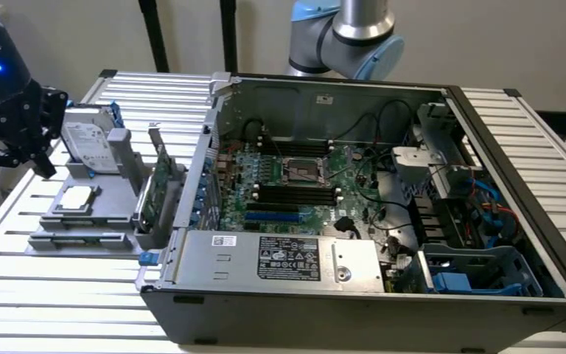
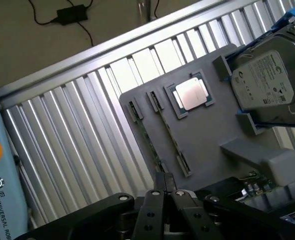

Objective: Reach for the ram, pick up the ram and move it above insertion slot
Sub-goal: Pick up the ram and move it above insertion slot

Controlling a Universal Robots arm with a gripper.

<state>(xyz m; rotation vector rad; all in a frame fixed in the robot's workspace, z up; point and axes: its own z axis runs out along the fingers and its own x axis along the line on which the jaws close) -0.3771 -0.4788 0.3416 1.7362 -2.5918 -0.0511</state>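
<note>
Ram (image 2: pixel 170 134): thin stick set on edge in grey fixture tray (image 2: pixel 212 131), just beside processor (image 2: pixel 191 93); untouched. Tray sits on slatted counter (image 2: pixel 72 140). Gripper (image 2: pixel 168 194): pressed together, holding nothing, hovers over tray end near ram. Open computer case (image 1: pixel 362 184): exterior view's right.

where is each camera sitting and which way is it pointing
Exterior view: off the arm, raised, looking down across the slatted table into the open computer case; the arm's joint shows behind the case, the hand at the exterior view's left.
Wrist view: on the wrist, looking down past the hand at the grey holder tray.
Shared: the tray, its hard drive, its processor chip and the hand.
</note>
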